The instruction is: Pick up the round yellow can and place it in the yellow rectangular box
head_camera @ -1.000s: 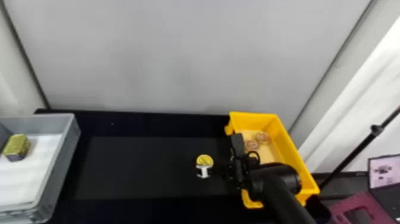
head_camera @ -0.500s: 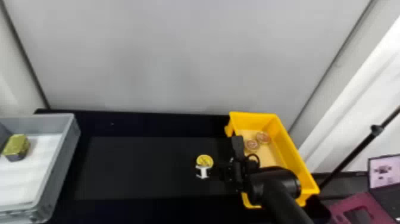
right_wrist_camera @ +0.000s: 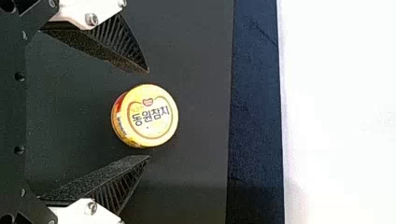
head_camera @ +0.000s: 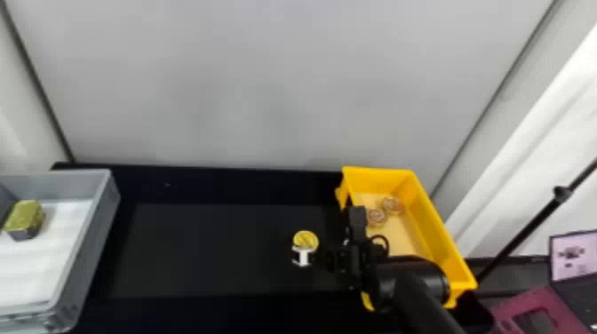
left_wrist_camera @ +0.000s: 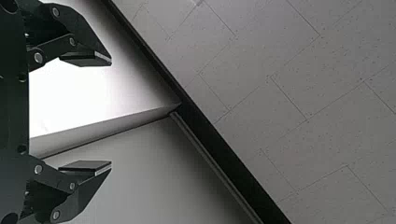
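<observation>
In the head view my right gripper (head_camera: 306,257) is over the black table, left of the yellow rectangular box (head_camera: 437,226), with the round yellow can (head_camera: 306,239) right at its fingers. The right wrist view has the yellow can (right_wrist_camera: 148,115) between the two tips of my right gripper (right_wrist_camera: 149,114), which stands open with a gap on both sides of the can. My left gripper (left_wrist_camera: 111,113) is held away from the table, open, with nothing between its fingers; wall and ceiling are behind it.
Two round cans (head_camera: 384,210) lie in the far part of the yellow box. A grey crate (head_camera: 95,235) at the far left holds a yellow-green block-shaped can (head_camera: 24,219). A pale wall (head_camera: 266,89) rises behind the table (head_camera: 200,248). A black pole and a laptop stand at the right.
Compared with the earlier head views, my right gripper has shifted very slightly to the left at the can. The can and the box have kept their places.
</observation>
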